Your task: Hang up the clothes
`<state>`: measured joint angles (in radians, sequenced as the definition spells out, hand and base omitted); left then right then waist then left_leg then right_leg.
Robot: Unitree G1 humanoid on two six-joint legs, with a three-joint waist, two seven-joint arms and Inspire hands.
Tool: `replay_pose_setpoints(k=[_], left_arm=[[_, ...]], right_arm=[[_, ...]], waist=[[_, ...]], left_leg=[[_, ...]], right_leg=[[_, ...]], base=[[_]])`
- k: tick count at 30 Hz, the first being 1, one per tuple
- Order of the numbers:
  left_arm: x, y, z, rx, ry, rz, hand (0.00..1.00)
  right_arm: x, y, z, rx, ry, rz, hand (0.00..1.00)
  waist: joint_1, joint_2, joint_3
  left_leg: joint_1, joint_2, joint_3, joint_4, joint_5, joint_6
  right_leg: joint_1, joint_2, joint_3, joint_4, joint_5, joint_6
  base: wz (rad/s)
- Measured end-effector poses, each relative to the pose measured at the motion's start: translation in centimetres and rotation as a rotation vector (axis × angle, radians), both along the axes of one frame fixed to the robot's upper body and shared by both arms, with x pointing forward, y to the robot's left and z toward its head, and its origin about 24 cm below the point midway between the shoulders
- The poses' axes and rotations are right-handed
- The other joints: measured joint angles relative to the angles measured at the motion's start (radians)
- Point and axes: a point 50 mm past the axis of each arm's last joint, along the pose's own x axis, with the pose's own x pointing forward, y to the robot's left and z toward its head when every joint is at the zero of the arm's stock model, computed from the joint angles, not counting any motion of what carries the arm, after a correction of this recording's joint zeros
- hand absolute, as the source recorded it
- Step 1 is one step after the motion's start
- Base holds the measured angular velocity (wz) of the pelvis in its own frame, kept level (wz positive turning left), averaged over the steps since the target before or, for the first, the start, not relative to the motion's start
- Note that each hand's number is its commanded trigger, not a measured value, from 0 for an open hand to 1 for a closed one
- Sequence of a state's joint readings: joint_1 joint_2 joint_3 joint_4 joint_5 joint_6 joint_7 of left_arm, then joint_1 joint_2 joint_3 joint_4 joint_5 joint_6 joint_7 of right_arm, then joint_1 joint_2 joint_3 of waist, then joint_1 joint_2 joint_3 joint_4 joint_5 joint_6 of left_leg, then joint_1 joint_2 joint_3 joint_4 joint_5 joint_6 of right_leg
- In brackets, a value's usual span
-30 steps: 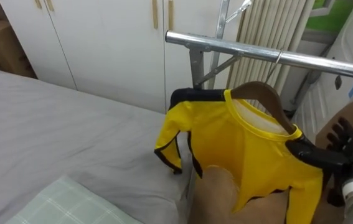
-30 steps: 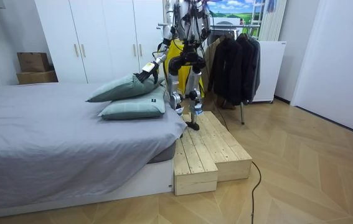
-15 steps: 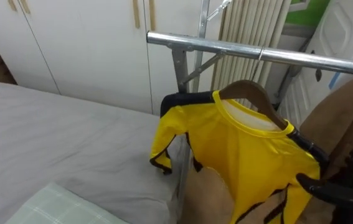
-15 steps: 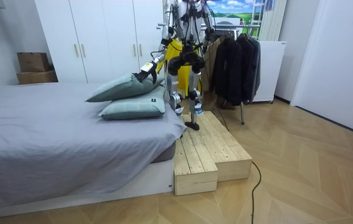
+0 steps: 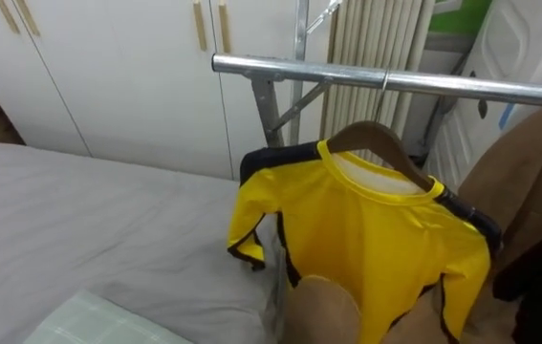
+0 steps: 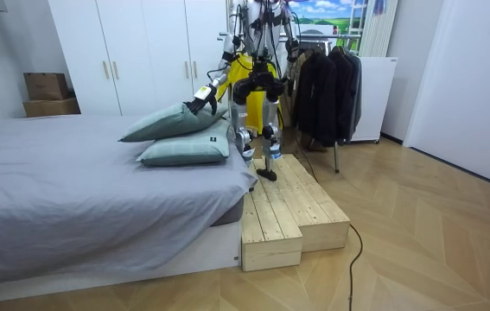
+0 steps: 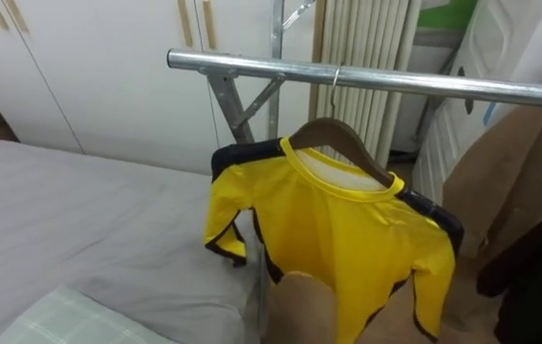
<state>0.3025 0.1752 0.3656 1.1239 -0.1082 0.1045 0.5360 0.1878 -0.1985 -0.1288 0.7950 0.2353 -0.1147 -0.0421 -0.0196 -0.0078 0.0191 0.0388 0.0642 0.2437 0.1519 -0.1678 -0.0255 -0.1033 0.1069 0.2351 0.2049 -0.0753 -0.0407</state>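
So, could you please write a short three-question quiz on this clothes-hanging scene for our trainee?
1. True or false: the yellow shirt lies flat on the bed.
2. The hanger carrying the shirt has shoulders of: A wood, B bare wire, C white plastic.
3. Fill in: in the room view the robot stands on a ____ platform beside the bed.
Key: 1 false, it hangs from the metal rail; 2 A; 3 wooden.
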Motion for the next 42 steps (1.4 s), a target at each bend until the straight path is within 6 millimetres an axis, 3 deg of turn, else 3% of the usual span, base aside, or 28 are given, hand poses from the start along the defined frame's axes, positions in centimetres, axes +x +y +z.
replay_pose_setpoints(k=[5, 11, 19, 23, 30, 36, 42], left_arm=[[-0.3, -0.2, -0.1, -0.027, -0.017, 0.0, 0.0], [-0.5, -0.4, -0.2, -0.044, -0.033, 0.013, 0.0], [-1.5, -0.9, -0.5, -0.13, -0.037, 0.031, 0.0], [-1.7, -0.9, -0.5, -0.135, -0.031, 0.027, 0.0], [-1.4, -0.9, -0.6, -0.125, -0.031, 0.022, 0.0], [-0.1, -0.8, -0.7, -0.108, -0.072, 0.048, 0.0], [0.7, -1.1, -0.8, -0.089, -0.084, 0.067, 0.0]], right_arm=[[-3.8, 1.1, -2.3, 0.099, 0.157, 0.013, 0.0], [-7.6, 2.3, -3.7, 0.201, 0.279, 0.014, 0.0], [-10.2, 2.5, -4.4, 0.281, 0.378, -0.052, 0.0], [-11.3, 2.5, -4.6, 0.305, 0.423, -0.083, 0.0], [-10.1, 2.5, -4.7, 0.317, 0.427, -0.093, 0.0], [-7.2, 2.6, -4.6, 0.297, 0.385, -0.023, 0.0], [-6.0, 2.8, -4.5, 0.269, 0.374, 0.043, 0.0]], waist=[[-0.005, 0.007, 0.0007], [-0.007, 0.011, -0.001], [-0.007, 0.023, -0.0022], [-0.008, 0.022, 0.002], [-0.012, 0.021, 0.0017], [-0.015, 0.018, 0.0015], [-0.014, 0.02, 0.0012]], left_leg=[[-0.006, -0.001, -0.008, 0.0, 0.0, 0.0], [-0.009, 0.0, -0.013, -0.001, -0.001, 0.002], [-0.007, 0.0, -0.013, -0.002, -0.002, 0.001], [0.006, -0.001, -0.017, -0.002, -0.006, 0.004], [0.007, -0.003, -0.03, 0.0, -0.005, 0.004], [-0.012, -0.005, -0.043, 0.01, -0.004, 0.002], [-0.016, -0.007, -0.053, 0.012, -0.002, -0.001]], right_leg=[[-0.002, -0.001, -0.006, -0.001, 0.0, -0.005], [0.0, -0.004, -0.016, -0.006, -0.002, -0.006], [0.002, -0.004, -0.016, -0.006, -0.002, -0.008], [0.015, -0.005, -0.019, -0.003, -0.006, -0.009], [0.019, -0.008, -0.028, -0.003, -0.008, -0.007], [0.007, -0.012, -0.041, -0.001, -0.008, -0.006], [0.006, -0.012, -0.044, -0.002, -0.008, -0.006]], base=[[0.03], [0.04], [0.0], [0.01], [0.03], [0.07], [0.02]])
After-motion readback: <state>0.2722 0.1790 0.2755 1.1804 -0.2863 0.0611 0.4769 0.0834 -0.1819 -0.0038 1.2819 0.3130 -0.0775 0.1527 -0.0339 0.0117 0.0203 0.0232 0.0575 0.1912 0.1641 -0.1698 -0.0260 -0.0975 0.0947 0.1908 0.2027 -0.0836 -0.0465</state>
